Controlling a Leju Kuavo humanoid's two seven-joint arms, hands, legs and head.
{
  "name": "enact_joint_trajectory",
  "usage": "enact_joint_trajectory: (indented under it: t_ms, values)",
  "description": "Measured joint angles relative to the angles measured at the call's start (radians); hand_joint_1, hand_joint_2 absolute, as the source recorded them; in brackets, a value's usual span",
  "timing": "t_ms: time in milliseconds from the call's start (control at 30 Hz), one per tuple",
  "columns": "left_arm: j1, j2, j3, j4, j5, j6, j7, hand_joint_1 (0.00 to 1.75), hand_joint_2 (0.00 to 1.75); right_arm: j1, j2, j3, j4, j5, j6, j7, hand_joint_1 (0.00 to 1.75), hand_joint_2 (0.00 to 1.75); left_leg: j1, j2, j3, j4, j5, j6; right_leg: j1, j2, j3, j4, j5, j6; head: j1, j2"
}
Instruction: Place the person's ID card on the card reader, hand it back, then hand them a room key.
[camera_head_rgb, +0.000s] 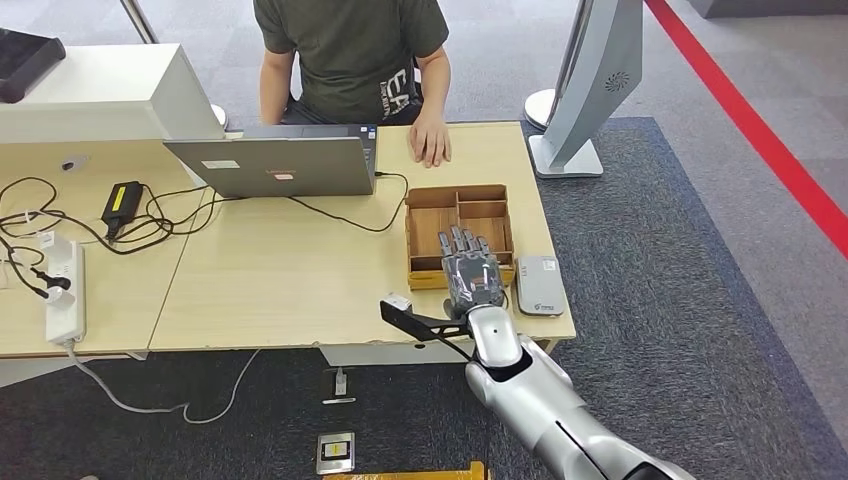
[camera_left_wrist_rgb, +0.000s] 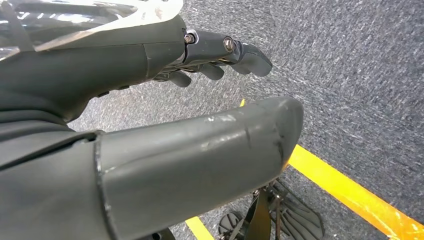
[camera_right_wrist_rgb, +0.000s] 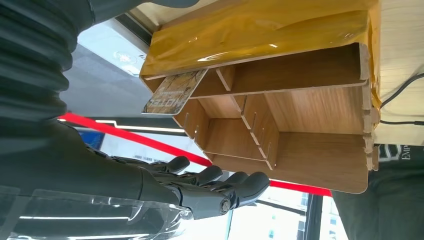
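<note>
My right hand (camera_head_rgb: 471, 272) hovers over the near side of the wooden tray (camera_head_rgb: 425, 232), fingers stretched out and apart, holding nothing. In the right wrist view its fingers (camera_right_wrist_rgb: 215, 186) lie beside the tray (camera_right_wrist_rgb: 320, 165), and a printed room key card (camera_right_wrist_rgb: 172, 92) leans in the tray compartment nearest the card reader (camera_right_wrist_rgb: 112, 47). The grey card reader (camera_head_rgb: 540, 286) lies flat on the table just right of the tray, with nothing on it. The person's hand (camera_head_rgb: 431, 140) rests flat on the far table edge. My left hand (camera_left_wrist_rgb: 215, 55) hangs above the carpet, holding nothing.
A person in a dark shirt (camera_head_rgb: 350, 55) sits across the table. An open laptop (camera_head_rgb: 280, 165) stands left of the tray, with its cable running past the tray's far corner. Cables, a charger (camera_head_rgb: 122, 203) and a power strip (camera_head_rgb: 64, 293) lie at the left.
</note>
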Motion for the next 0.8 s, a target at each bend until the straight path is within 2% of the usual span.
enact_joint_trajectory:
  t_ms: [800]
  values:
    - [0.000, -0.035, 0.014, 0.000, 0.017, 0.079, 0.049, 0.00, 0.00, -0.053, 0.015, 0.021, 0.053, 0.031, 0.021, 0.024, 0.00, 1.75, 0.000, 0.000, 0.000, 0.000, 0.000, 0.000, 0.000, 0.000, 0.000, 0.000, 0.000, 0.000, 0.000, 0.000]
